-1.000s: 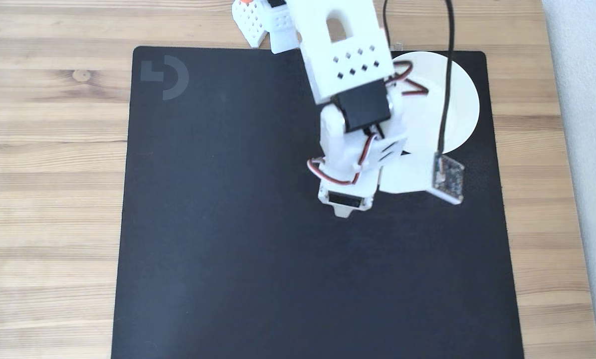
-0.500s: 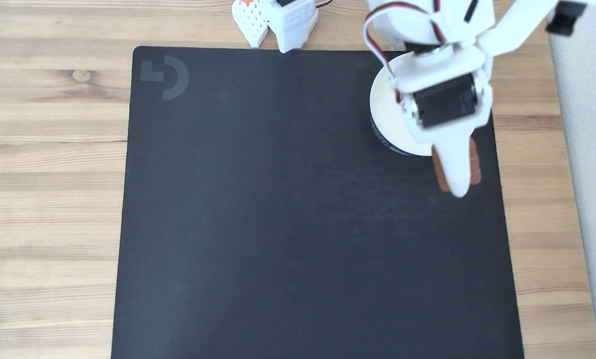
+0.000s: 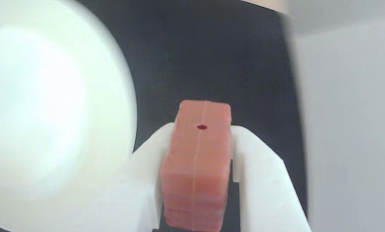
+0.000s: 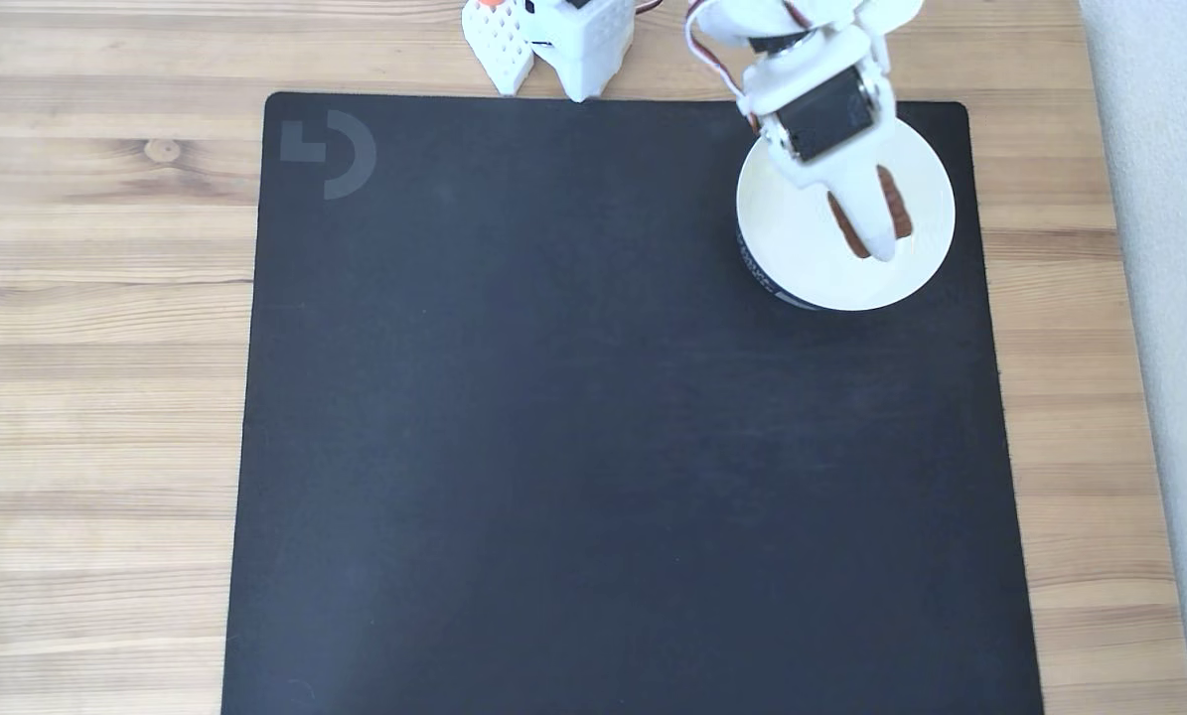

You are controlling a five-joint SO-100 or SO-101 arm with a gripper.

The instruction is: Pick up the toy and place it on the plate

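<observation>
The toy (image 3: 197, 161), a reddish-brown block with a small dark dot on its top face, is pinched between my gripper's (image 3: 202, 129) two white fingers in the wrist view. There the blurred white plate (image 3: 50, 112) lies to the left of it. In the fixed view my gripper (image 4: 876, 233) hangs over the plate (image 4: 802, 253) at the mat's top right corner. The toy (image 4: 896, 204) shows as brown strips on both sides of the upper white finger. A dark band runs along the plate's lower left side.
A black mat (image 4: 553, 447) covers most of the wooden table (image 4: 96, 348). The arm's white base (image 4: 553, 40) stands at the mat's top edge. A pale grey surface (image 4: 1179, 298) borders the table on the right, close to the plate.
The arm swung right from the mat's middle, then drew back. My gripper, holding the toy, went from just past the plate's lower rim to above the plate's inside.
</observation>
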